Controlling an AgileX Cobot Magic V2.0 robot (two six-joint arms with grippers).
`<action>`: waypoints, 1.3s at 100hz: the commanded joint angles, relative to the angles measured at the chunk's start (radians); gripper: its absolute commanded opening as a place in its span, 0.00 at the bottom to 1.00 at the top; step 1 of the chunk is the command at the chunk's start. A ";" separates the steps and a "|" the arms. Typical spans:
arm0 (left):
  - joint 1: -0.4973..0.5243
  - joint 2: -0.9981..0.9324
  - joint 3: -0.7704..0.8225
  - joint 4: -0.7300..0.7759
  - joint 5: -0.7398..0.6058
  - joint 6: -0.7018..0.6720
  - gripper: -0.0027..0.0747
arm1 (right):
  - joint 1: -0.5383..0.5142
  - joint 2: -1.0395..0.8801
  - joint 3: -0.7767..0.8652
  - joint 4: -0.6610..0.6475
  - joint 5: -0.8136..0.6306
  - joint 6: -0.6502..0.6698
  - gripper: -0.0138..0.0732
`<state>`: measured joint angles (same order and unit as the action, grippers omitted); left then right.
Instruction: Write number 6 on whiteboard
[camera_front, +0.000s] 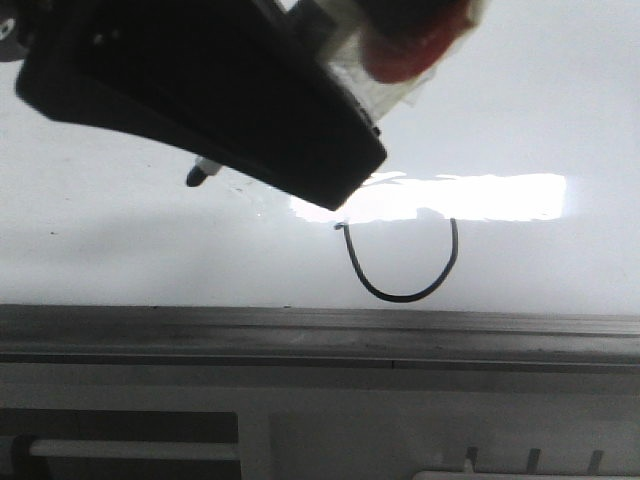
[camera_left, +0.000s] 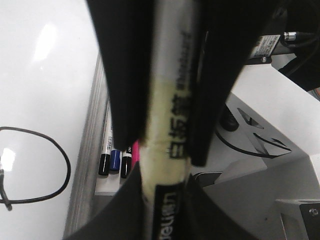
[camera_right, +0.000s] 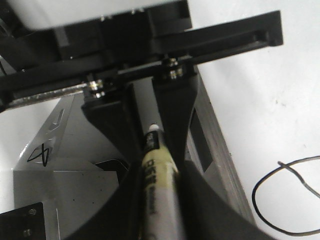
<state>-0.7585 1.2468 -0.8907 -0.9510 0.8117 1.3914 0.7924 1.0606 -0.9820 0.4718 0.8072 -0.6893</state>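
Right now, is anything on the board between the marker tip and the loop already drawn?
In the front view, only bare whiteboard lies between the marker tip and the drawn loop, apart from a few tiny dark specks; the gripper's black body overhangs part of that stretch.

whiteboard (camera_front: 560, 120): glossy white, grey rail | number 6 (camera_front: 400, 270): thin black line | gripper (camera_front: 320, 165): black

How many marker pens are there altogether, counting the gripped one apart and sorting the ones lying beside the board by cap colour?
Gripped marker, yellowish label: 1
Black-capped markers: 2
Blue-capped marker: 1
Pink marker: 1
Total: 5
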 joint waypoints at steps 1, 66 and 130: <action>-0.003 -0.018 -0.036 -0.059 -0.016 -0.004 0.01 | 0.005 -0.008 -0.025 0.052 -0.016 -0.011 0.09; -0.003 -0.018 -0.036 -0.059 -0.002 -0.014 0.01 | -0.006 -0.042 -0.025 -0.007 -0.049 -0.011 0.64; -0.003 -0.018 -0.030 -0.068 -0.382 -0.395 0.01 | -0.264 -0.308 -0.025 -0.043 -0.014 -0.009 0.08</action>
<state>-0.7585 1.2468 -0.8923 -0.9604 0.5953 1.1107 0.5414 0.7676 -0.9820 0.4130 0.8374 -0.6910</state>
